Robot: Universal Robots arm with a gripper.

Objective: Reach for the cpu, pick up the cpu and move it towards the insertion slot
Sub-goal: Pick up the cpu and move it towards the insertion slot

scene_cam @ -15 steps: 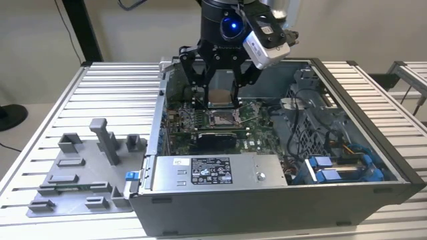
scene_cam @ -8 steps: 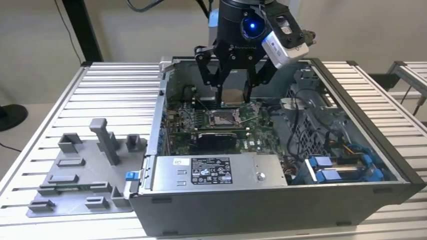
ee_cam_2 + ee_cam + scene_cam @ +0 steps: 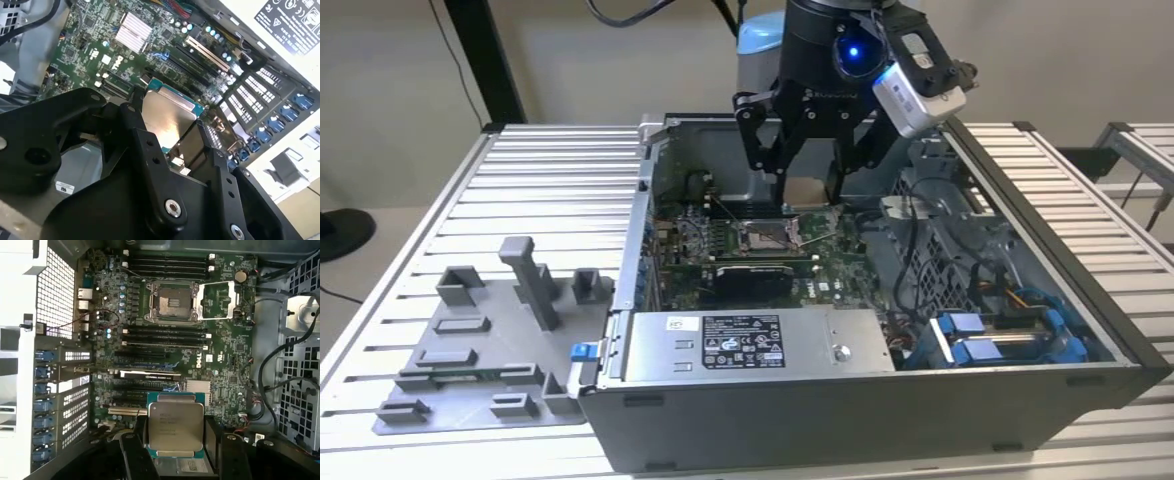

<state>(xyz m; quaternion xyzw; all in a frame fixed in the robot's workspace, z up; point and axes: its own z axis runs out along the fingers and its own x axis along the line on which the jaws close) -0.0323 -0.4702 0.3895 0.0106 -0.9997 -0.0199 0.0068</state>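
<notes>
My gripper [image 3: 807, 192] hangs inside the open computer case, shut on the cpu [image 3: 806, 187]. The cpu is a thin square chip with a silvery face. In both wrist views black fingers [image 3: 134, 452] clamp two opposite edges of the cpu [image 3: 176, 426] [image 3: 169, 116], and it is clear of the board. The insertion slot [image 3: 766, 236] is a shiny metal-framed socket with a dark centre on the green board, a short way below and toward the exterior view's left of the cpu. In the first wrist view the insertion slot [image 3: 170, 302] is uncovered, its hinged frame [image 3: 216, 301] folded open beside it.
The case wall [image 3: 647, 190] rings the board. A labelled silver power supply [image 3: 761, 345] lies at the front, and black cables [image 3: 921, 250] and blue parts [image 3: 987, 340] fill the exterior view's right. A grey fixture tray [image 3: 480, 350] rests on the slatted table [image 3: 547, 170]. Memory slots [image 3: 165, 332] flank the socket.
</notes>
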